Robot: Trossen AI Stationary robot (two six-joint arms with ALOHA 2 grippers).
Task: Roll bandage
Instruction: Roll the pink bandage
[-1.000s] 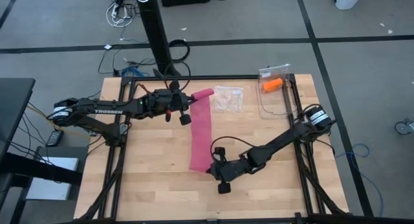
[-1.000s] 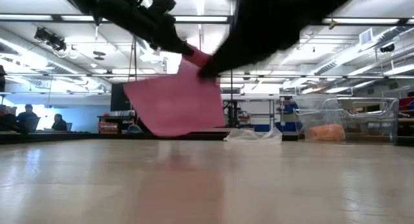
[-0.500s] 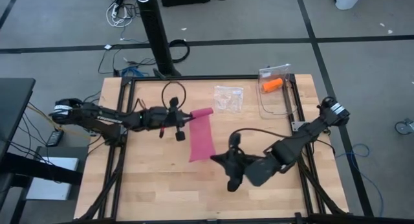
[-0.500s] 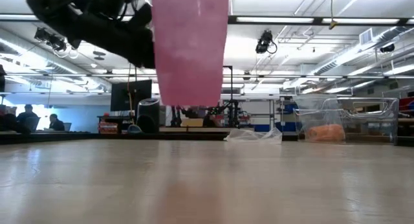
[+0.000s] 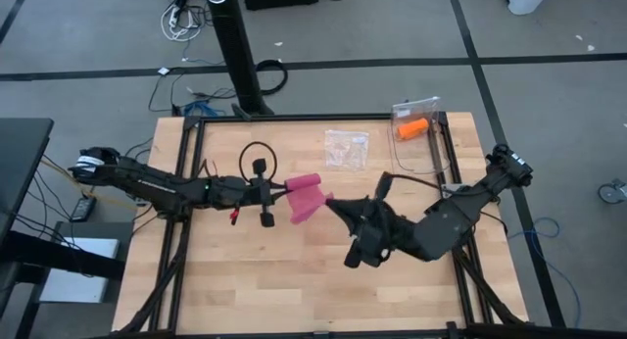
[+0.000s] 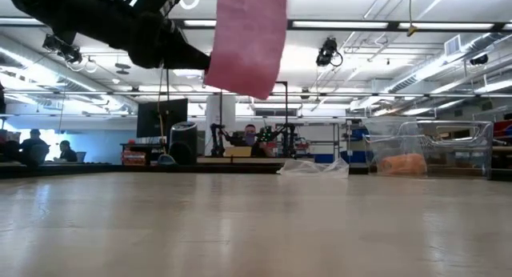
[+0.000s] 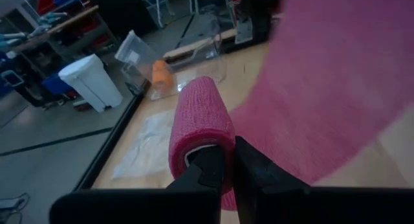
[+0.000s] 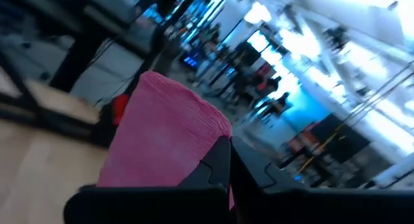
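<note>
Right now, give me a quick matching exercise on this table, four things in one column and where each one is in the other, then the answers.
Things:
1. bandage
2. orange roll
3. left gripper
4. right gripper

Places:
A. inside the clear container at the table's far right corner
B. shut on the bandage's rolled end
C. held up off the table between both arms
D. shut on the bandage's loose end

Pairs: 1-C, 2-A, 3-B, 4-D
</note>
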